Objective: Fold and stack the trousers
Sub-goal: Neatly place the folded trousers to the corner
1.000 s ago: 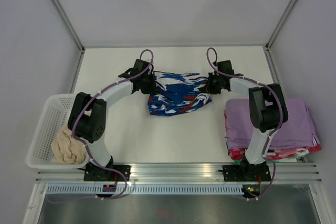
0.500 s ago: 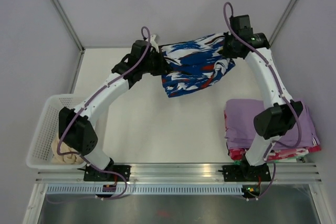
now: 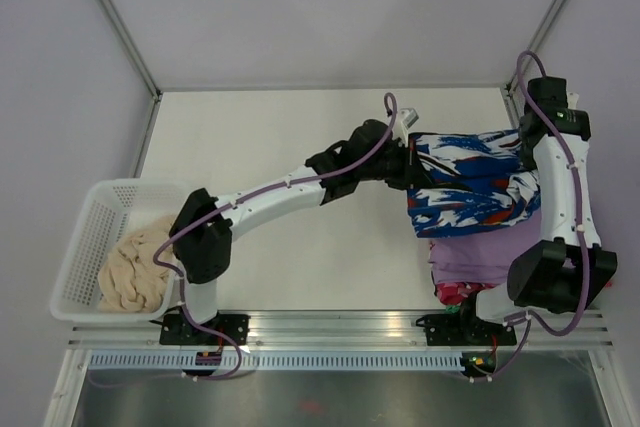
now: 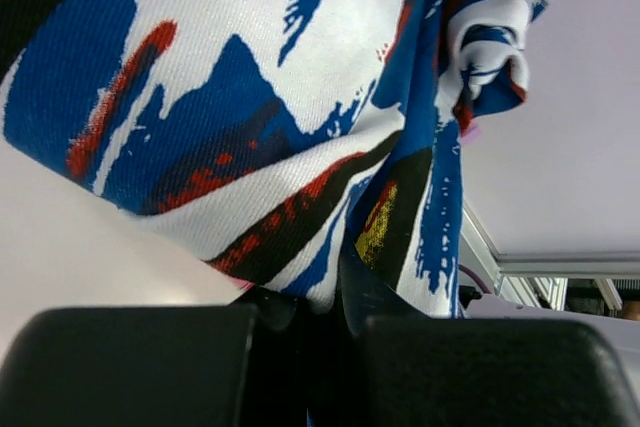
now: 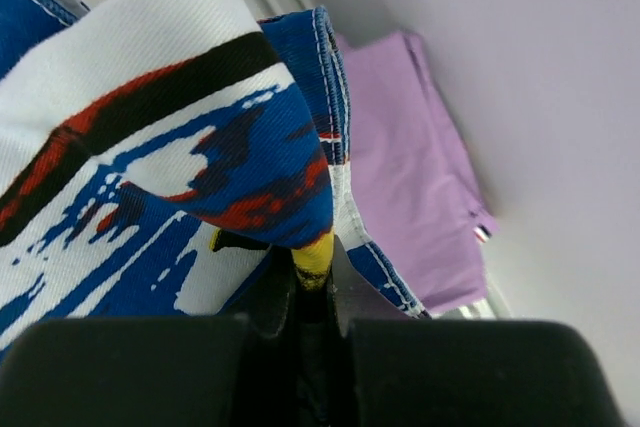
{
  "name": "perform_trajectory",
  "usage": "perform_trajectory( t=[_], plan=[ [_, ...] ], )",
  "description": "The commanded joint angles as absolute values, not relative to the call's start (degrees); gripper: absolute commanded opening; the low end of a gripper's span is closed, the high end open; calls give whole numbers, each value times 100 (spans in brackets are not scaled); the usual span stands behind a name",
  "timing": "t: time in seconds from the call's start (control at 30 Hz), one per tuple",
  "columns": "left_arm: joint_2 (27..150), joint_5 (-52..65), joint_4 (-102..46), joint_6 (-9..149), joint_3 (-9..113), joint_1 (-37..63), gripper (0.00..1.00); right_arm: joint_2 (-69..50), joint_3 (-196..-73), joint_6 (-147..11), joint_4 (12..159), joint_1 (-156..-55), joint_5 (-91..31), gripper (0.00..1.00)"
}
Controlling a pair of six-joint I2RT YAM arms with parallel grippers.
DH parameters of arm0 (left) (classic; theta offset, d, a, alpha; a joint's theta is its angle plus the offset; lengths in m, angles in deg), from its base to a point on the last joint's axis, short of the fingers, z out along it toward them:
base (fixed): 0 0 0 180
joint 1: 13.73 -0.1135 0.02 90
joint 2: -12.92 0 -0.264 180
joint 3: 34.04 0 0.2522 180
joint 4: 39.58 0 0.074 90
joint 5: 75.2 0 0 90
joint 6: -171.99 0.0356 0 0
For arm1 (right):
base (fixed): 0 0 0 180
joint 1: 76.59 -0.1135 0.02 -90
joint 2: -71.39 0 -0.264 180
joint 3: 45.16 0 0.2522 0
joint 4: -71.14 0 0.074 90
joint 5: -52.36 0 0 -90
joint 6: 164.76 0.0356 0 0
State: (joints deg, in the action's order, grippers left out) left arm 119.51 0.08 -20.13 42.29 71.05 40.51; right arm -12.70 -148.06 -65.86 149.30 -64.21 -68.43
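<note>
The folded trousers (image 3: 470, 182), blue, white and black print with red flecks, hang in the air between both grippers, above the far part of the lilac stack (image 3: 500, 252). My left gripper (image 3: 412, 162) is shut on their left edge. My right gripper (image 3: 522, 152) is shut on their right edge, near the right wall. In the left wrist view the printed cloth (image 4: 250, 127) fills much of the upper frame and is pinched between the jaws (image 4: 335, 302). The right wrist view shows a yellow-flecked fold of the trousers (image 5: 180, 177) clamped in the gripper (image 5: 312, 272), with lilac fabric (image 5: 410, 177) below.
A white basket (image 3: 85, 242) at the near left holds a cream fluffy bundle (image 3: 135, 272). The stack of folded lilac garments lies at the near right, with a red-and-green printed piece (image 3: 455, 294) underneath. Frame posts and walls border the table on the left, back and right.
Both arms carried the trousers up off the table centre and then rightward; the trousers now hang over the lilac stack. The left arm has stretched far to the right.
</note>
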Motion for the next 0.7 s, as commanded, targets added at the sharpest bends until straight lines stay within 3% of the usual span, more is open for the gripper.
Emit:
perform_trajectory(
  t=[0.0,0.13,0.3,0.47,0.67],
  plan=[
    [11777,56,-973,4315,7376,4040,2,-1281,-14647,-8046,12816,-5059,-10232,0],
    [12295,-102,-633,4183,7823,4199,2,-842,-13786,-8995,11220,-4566,-10453,0],
    [12998,-331,-262,4051,8456,4427,2,-718,-13390,-8963,10863,-3652,-10393,0],
    [13271,-244,-183,4007,8712,4674,2,-814,-12669,-9647,9660,-3572,-10356,0],
    [13017,64,-367,3884,8168,4841,2,-1000,-12467,-10051,8896,-3554,-10478,0]
  ],
)
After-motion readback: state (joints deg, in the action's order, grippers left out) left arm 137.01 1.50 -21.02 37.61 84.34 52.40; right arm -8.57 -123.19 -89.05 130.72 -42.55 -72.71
